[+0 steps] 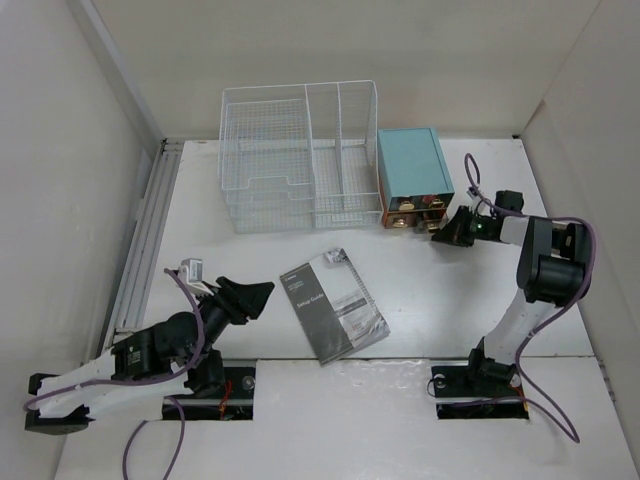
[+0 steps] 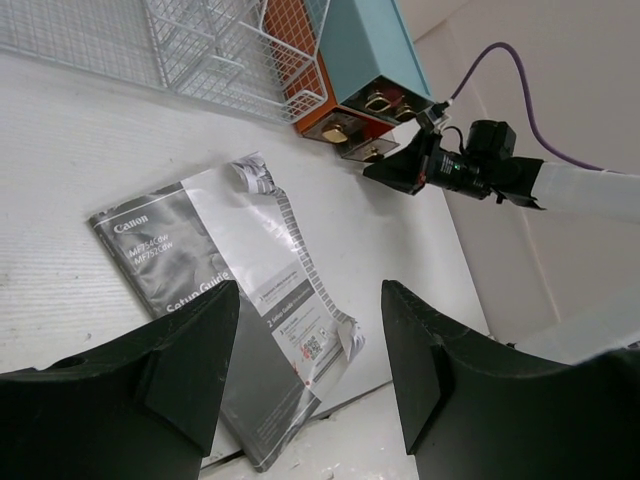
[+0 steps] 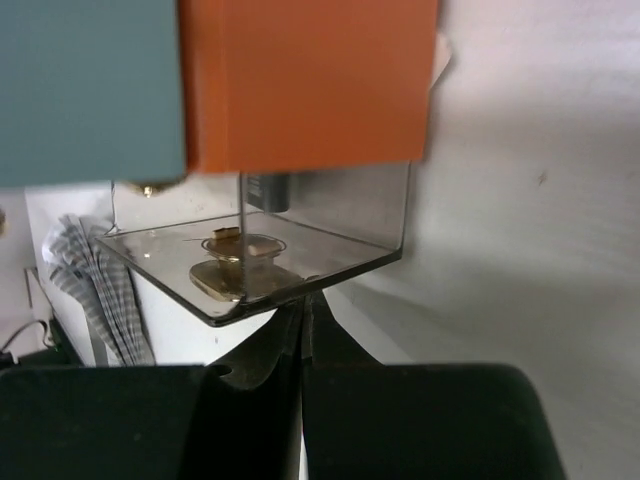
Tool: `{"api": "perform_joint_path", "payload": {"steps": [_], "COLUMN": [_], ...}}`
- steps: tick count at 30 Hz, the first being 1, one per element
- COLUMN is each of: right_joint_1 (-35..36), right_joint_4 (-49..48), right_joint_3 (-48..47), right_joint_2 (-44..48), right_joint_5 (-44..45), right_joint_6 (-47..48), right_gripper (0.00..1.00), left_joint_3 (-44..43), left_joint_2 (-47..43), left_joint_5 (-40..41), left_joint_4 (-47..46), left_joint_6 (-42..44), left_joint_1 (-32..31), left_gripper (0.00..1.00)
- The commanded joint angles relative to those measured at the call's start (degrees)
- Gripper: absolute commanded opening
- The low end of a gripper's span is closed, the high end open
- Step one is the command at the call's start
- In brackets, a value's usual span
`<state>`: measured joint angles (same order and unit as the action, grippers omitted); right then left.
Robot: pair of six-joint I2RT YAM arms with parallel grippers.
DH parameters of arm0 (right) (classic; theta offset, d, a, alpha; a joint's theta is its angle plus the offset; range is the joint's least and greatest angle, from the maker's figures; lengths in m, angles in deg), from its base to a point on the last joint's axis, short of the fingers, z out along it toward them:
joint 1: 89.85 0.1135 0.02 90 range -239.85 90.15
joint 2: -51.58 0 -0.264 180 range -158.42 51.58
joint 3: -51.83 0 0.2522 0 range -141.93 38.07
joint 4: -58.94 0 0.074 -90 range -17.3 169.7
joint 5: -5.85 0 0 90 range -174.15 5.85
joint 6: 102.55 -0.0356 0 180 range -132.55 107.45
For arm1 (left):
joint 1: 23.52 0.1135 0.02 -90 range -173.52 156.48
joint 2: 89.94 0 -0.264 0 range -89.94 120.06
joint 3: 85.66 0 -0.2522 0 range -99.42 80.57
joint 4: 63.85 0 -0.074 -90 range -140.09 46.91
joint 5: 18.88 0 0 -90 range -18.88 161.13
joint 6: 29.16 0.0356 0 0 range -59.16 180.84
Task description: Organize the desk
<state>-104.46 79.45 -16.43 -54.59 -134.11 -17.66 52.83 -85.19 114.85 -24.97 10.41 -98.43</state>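
Note:
The desk (image 1: 450, 300) is a wide white tabletop. A grey Canon setup guide booklet (image 1: 332, 302) lies flat near its front middle. My left gripper (image 1: 263, 291) hovers just left of it, open; in the left wrist view the booklet (image 2: 230, 270) shows between and beyond the empty fingers (image 2: 200, 340). My right gripper (image 1: 438, 236) is shut at the front of the teal box (image 1: 412, 170). Its closed tips (image 3: 303, 302) touch the lower edge of a pulled-out clear drawer (image 3: 290, 240) with a brass knob.
A white wire-mesh rack (image 1: 300, 155) stands at the back, tight against the teal box's left side. Walls close in on both sides and behind. A metal rail (image 1: 145, 240) runs along the left edge. Both arm bases sit in cutouts (image 1: 225, 385) at the front.

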Motion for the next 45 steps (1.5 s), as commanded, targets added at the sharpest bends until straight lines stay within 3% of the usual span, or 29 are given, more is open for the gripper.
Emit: {"api": "perform_joint_path", "payload": {"steps": [1, 16, 21, 29, 34, 35, 37, 39, 40, 41, 42, 43, 45], "right_joint_1": [-0.33, -0.33, -0.33, -0.33, 0.80, 1.94, 8.41, 16.24, 25.59, 30.21, 34.17, 36.65, 36.50], "right_joint_4": [-8.58, -12.46, -10.98, 9.06, 23.73, 26.19, 31.20, 29.13, 19.63, 14.23, 8.35, 3.33, 8.44], "right_joint_3": [-2.80, -10.88, -8.18, -2.80, -7.36, -9.55, -11.41, -9.24, -6.00, -2.05, 6.43, 7.12, 1.01], "right_joint_2": [-1.67, -6.77, -4.41, 10.97, 18.00, 19.32, 24.50, 34.20, 38.97, 43.81, 48.73, 52.78, 47.84], "right_joint_5": [-0.41, -0.76, -2.96, -3.40, -5.86, -5.86, -1.14, 8.51, 22.22, 28.53, 33.38, 36.82, 33.72], "right_joint_6": [-5.69, -8.08, -7.55, 10.45, 23.71, 30.35, 37.76, 45.25, 45.88, 47.02, 50.68, 50.72, 43.82], "right_gripper": [0.00, 0.00, 0.00, 0.00, 0.00, 0.00, 0.11, 0.50, 0.69, 0.98, 1.00, 1.00, 1.00], "left_joint_3": [-0.47, -0.99, -0.99, -0.99, -0.99, -0.99, -0.30, 1.11, 1.90, 3.21, 3.75, 4.28, 5.77], "left_joint_2": [1.22, 1.22, 1.22, 1.74, 1.75, 1.75, 1.75, 2.97, 3.59, 4.29, 6.13, 7.19, 9.99], "left_joint_5": [0.75, 1.28, 1.28, 0.75, 0.22, 0.22, -0.39, -2.32, -2.33, -2.33, -2.85, -2.86, -2.86], "left_joint_4": [-1.22, -0.69, -0.16, -1.31, -1.83, -1.83, -2.54, -5.16, -5.87, -5.88, -5.88, -5.88, -5.88], "left_joint_6": [0.78, 0.25, 0.25, 0.95, 1.48, 1.48, 0.87, 0.34, -0.45, -1.67, -2.47, -4.48, -6.95], "left_joint_1": [-0.23, -0.23, -0.23, -0.23, -0.23, -0.23, -0.23, -0.23, -0.23, -0.23, -0.23, -0.23, -0.23], "left_gripper": [0.55, 0.55, 0.55, 0.55, 0.55, 0.55, 0.55, 0.57, 0.59, 0.61, 0.62, 0.62, 0.62]}}
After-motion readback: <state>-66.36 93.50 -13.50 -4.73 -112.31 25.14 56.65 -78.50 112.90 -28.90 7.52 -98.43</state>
